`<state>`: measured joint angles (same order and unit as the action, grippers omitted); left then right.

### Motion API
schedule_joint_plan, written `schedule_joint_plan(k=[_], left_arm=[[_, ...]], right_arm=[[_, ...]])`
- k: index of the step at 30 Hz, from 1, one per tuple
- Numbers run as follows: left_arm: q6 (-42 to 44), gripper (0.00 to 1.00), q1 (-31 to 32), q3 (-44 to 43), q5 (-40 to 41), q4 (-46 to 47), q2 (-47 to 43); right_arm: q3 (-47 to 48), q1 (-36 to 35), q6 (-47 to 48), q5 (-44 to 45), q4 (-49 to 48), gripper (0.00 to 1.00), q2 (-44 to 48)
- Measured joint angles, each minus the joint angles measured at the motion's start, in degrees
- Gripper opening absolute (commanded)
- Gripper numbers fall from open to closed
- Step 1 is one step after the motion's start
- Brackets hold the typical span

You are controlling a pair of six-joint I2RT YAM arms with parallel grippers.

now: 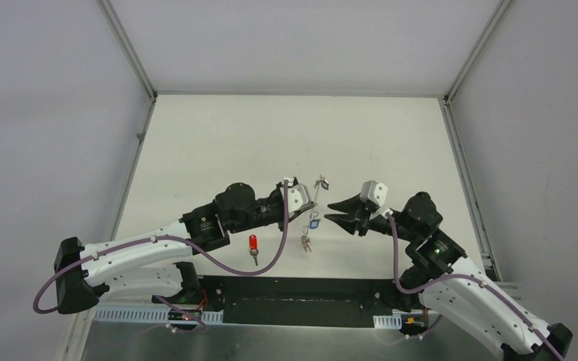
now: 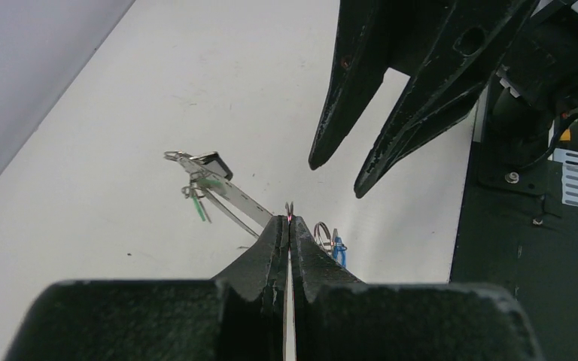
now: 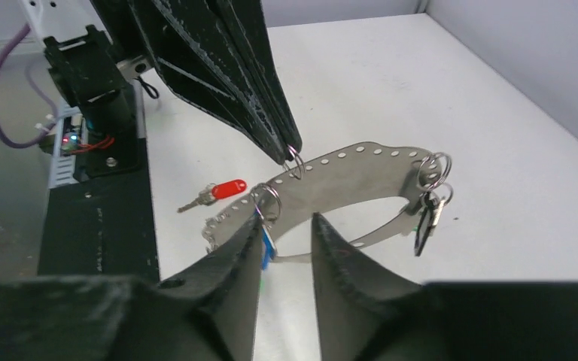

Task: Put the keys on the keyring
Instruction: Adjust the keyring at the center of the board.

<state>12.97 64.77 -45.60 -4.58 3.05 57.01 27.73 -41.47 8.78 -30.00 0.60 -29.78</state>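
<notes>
Holding the keyring (image 3: 346, 169) aloft over the white table (image 1: 286, 135), between both arms.
The left gripper (image 2: 289, 222) is clamped tight on the keyring's upper edge at a small wire loop. The right gripper (image 3: 286, 226) stands partly spread just beside the band, gripping nothing. The keyring's long axis runs from the near edge toward the far one. A green key (image 2: 198, 207) hangs at its far end and a blue tag (image 3: 266, 247) nearer. The red key (image 1: 254, 244) lies on the table, blade pointing toward the bases.
</notes>
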Motion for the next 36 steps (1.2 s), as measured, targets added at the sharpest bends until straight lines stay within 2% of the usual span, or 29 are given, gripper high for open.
schedule_joint_plan(k=[5,16,18,22,27,32,33,36], left_arm=[[-1.01,0.0,0.0,1.16,-1.79,0.92,-0.46],[-1.88,0.0,0.0,1.18,-4.76,1.29,-0.46],[-1.92,0.0,0.0,1.18,-4.81,1.29,-0.46],[-1.97,0.0,0.0,1.18,-4.92,1.33,-0.48],[-1.95,0.0,0.0,1.18,-5.4,1.27,-0.48],[-1.95,0.0,-0.02,1.42,-5.64,1.2,-0.81],[-1.95,0.02,-0.02,1.46,-5.64,1.2,-0.92],[-1.73,0.25,-0.02,1.49,-5.57,0.83,-1.38]], right_arm=[[0.0,-0.02,-0.26,-2.62,-5.05,0.3,-4.37],[0.02,0.0,-0.17,-7.89,-9.64,0.34,-8.85],[0.02,0.0,-0.11,-9.01,-9.92,0.32,-9.27],[0.02,0.0,0.24,-10.38,-10.01,0.16,-9.68],[0.28,0.31,0.31,-10.34,-10.14,0.01,-10.05],[0.66,0.37,0.31,-10.23,-9.77,0.0,-10.23],[0.85,0.37,0.31,-10.27,-9.55,0.0,-10.32],[2.38,0.35,0.59,-10.54,-7.06,0.0,-10.62]])
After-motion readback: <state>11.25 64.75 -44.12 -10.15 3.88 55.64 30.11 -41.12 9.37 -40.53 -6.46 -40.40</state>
